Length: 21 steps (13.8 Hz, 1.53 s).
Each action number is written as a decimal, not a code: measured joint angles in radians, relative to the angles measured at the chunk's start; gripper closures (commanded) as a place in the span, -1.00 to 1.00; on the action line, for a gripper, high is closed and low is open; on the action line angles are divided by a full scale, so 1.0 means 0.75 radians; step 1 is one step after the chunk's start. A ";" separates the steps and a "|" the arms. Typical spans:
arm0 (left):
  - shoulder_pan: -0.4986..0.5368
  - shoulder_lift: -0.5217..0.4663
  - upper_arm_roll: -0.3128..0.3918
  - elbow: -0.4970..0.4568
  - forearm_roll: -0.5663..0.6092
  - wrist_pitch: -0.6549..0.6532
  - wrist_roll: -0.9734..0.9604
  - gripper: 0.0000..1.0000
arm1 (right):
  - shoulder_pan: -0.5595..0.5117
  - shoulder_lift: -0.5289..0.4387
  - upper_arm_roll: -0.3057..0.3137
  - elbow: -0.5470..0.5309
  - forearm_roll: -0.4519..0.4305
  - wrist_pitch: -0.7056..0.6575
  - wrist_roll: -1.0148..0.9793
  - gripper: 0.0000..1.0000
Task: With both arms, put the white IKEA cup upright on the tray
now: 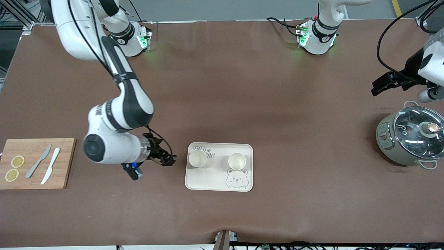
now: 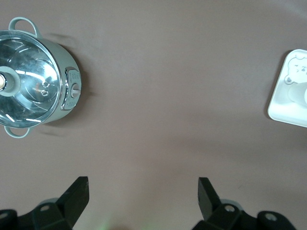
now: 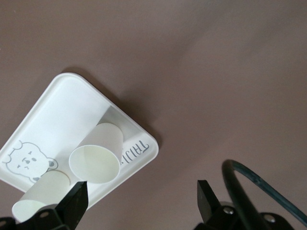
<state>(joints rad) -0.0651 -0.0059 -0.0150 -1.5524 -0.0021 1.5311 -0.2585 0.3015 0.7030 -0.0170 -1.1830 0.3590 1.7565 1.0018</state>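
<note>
Your right gripper hangs just beside tray, toward right arm's end, fingers spread, nothing between them. Your left gripper waits well apart from tray, near cooking pot, fingers spread, nothing held. Tray carries two white cups, both upright: one cup on the lettering, second cup above the bear drawing.

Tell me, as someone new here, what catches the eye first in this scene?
Probably the cream tray with its cartoon bear, near the table's middle, carrying two white cups standing upright. The right gripper hovers beside it, jaws open. At the left arm's end sits a glass-lidded pot, with the left gripper open above the table nearby.
</note>
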 measured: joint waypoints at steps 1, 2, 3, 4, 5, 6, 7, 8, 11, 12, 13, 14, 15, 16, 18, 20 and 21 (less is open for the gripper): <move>0.000 -0.007 0.000 0.001 0.000 0.000 0.001 -1.00 | -0.039 -0.045 -0.001 0.010 -0.015 -0.047 -0.059 -1.00; 0.000 -0.014 -0.002 0.001 0.000 0.000 0.002 -1.00 | -0.074 -0.103 -0.002 0.009 -0.062 -0.109 -0.140 -1.00; 0.000 -0.023 -0.009 0.001 0.000 0.000 0.003 -1.00 | -0.101 -0.163 -0.002 0.002 -0.134 -0.163 -0.222 -1.00; 0.000 -0.031 -0.020 0.000 0.000 -0.001 0.003 -1.00 | -0.125 -0.220 -0.004 -0.014 -0.189 -0.193 -0.295 -1.00; 0.000 -0.038 -0.036 -0.004 0.002 -0.002 0.003 -1.00 | -0.149 -0.271 -0.005 -0.037 -0.222 -0.207 -0.362 -1.00; 0.000 -0.045 -0.053 -0.014 0.016 -0.004 0.004 -1.00 | -0.176 -0.318 -0.005 -0.065 -0.256 -0.212 -0.447 -1.00; 0.000 -0.054 -0.074 -0.032 0.046 -0.004 0.005 -1.00 | -0.207 -0.365 -0.006 -0.098 -0.292 -0.213 -0.556 -1.00; 0.000 -0.063 -0.095 -0.056 0.071 -0.002 0.005 -1.00 | -0.244 -0.413 -0.007 -0.139 -0.316 -0.213 -0.679 -1.00; 0.008 -0.091 -0.110 -0.113 0.085 0.033 0.097 -1.00 | -0.366 -0.554 -0.010 -0.256 -0.382 -0.211 -0.990 -1.00; 0.025 -0.096 -0.109 -0.122 0.085 0.048 0.135 -1.00 | -0.392 -0.592 -0.010 -0.278 -0.427 -0.212 -1.091 -1.00; 0.051 -0.098 -0.109 -0.126 0.083 0.060 0.176 -1.00 | -0.406 -0.627 -0.010 -0.293 -0.463 -0.213 -1.189 -1.00; 0.079 -0.099 -0.108 -0.128 0.074 0.071 0.222 -1.00 | -0.413 -0.664 -0.009 -0.306 -0.484 -0.217 -1.278 -1.00; 0.112 -0.099 -0.107 -0.128 0.050 0.079 0.259 -1.00 | -0.418 -0.701 -0.009 -0.316 -0.494 -0.229 -1.355 -1.00; 0.142 -0.099 -0.106 -0.128 0.023 0.082 0.283 -1.00 | -0.423 -0.742 -0.009 -0.326 -0.499 -0.259 -1.408 -1.00; 0.165 -0.099 -0.106 -0.128 0.004 0.086 0.295 -1.00 | -0.427 -0.830 -0.009 -0.338 -0.502 -0.358 -1.445 -1.00; 0.162 -0.100 -0.114 -0.129 0.003 0.086 0.291 -1.00 | -0.427 -0.910 0.000 -0.343 -0.510 -0.421 -1.461 -1.00; 0.160 -0.100 -0.118 -0.129 0.003 0.085 0.286 -1.00 | -0.425 -0.943 0.012 -0.347 -0.523 -0.428 -1.463 -1.00</move>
<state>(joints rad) 0.0550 -0.0808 -0.1033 -1.6489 0.0003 1.5947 -0.0441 -0.0174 -0.0040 -0.0078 -1.4431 -0.0330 1.4353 -0.0957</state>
